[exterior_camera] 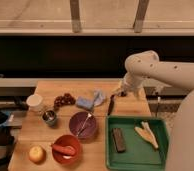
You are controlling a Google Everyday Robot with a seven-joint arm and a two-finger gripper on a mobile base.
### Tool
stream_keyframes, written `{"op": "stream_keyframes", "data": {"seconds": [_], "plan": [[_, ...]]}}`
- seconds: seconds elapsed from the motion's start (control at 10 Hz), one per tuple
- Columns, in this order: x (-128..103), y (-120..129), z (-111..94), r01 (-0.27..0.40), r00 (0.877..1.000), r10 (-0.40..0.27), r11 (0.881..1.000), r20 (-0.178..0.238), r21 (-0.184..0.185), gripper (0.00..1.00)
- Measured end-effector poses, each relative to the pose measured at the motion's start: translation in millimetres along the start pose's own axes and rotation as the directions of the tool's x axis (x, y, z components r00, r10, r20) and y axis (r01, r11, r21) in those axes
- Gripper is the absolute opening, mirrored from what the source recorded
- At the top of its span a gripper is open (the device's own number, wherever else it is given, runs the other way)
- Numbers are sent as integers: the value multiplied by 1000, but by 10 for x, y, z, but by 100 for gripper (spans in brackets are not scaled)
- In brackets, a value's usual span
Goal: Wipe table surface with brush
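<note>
The gripper (pixel 119 92) hung near the table's (pixel 57 89) far right edge; how wide it stood could not be told. The brush (pixel 111 105) lay just beneath it, with a blue cloth (pixel 90 102) to its left, bare wood to its right and a green tray (pixel 140 151) closer to the camera.

One camera looks at the scene. It sits high up and looks down at a slant, facing the dark wall and the bright window strip at the back. It is far enough away that nearly the whole table surface (pixel 60 88) fits in, with the green tray (pixel 135 118) low on the right. The white arm (pixel 162 70) comes in from the right, and a big white shape fills the bottom right corner, so the camera may sit on the robot. The gripper (pixel 118 92) is near the table's far right edge, by the top end of the brush (pixel 111 105).
</note>
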Motion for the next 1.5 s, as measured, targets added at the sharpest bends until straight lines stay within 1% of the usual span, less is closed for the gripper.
{"op": "stream_keyframes", "data": {"seconds": [0.1, 0.2, 0.3, 0.4, 0.6, 0.7, 0.9, 1.0, 1.2, 1.3, 1.5], "plan": [[-10, -2, 88, -14, 1000, 14, 1000, 2, 3, 80], [-44, 30, 213, -24, 1000, 24, 1000, 2, -7, 80], [-78, 97, 297, -32, 999, 31, 999, -7, -20, 80], [-126, 225, 383, -35, 999, 34, 998, -24, -42, 80], [-195, 452, 689, -41, 996, 34, 996, -83, -80, 80], [-233, 521, 837, -42, 994, 33, 995, -106, -89, 80], [-320, 665, 1055, -47, 990, 32, 993, -141, -104, 80], [-389, 664, 1202, -69, 984, 47, 990, -173, -122, 80], [-440, 660, 1294, -86, 979, 58, 987, -195, -137, 80], [-441, 675, 1293, -84, 979, 56, 987, -195, -138, 80], [-438, 624, 1304, -92, 979, 66, 987, -192, -132, 80]]}}
